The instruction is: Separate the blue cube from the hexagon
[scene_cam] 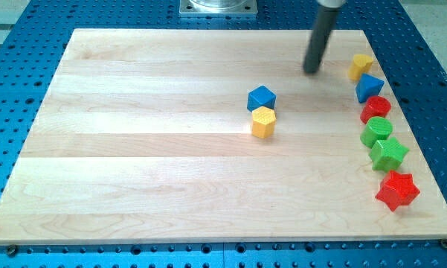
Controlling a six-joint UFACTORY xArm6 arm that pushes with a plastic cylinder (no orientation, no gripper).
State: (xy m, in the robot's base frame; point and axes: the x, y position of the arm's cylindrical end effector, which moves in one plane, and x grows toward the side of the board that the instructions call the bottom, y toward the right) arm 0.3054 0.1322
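The blue cube (261, 97) sits near the board's middle, touching the yellow hexagon (263, 122) just below it. My tip (311, 71) is moving just over the board up and to the right of the blue cube, well apart from it. The rod rises from there out of the view's top.
A column of blocks runs down the board's right side: a yellow block (361, 65), a blue block (370, 87), a red block (376, 109), a green block (376, 132), a green star (389, 154) and a red star (397, 190). The wooden board (134, 149) lies on a blue perforated table.
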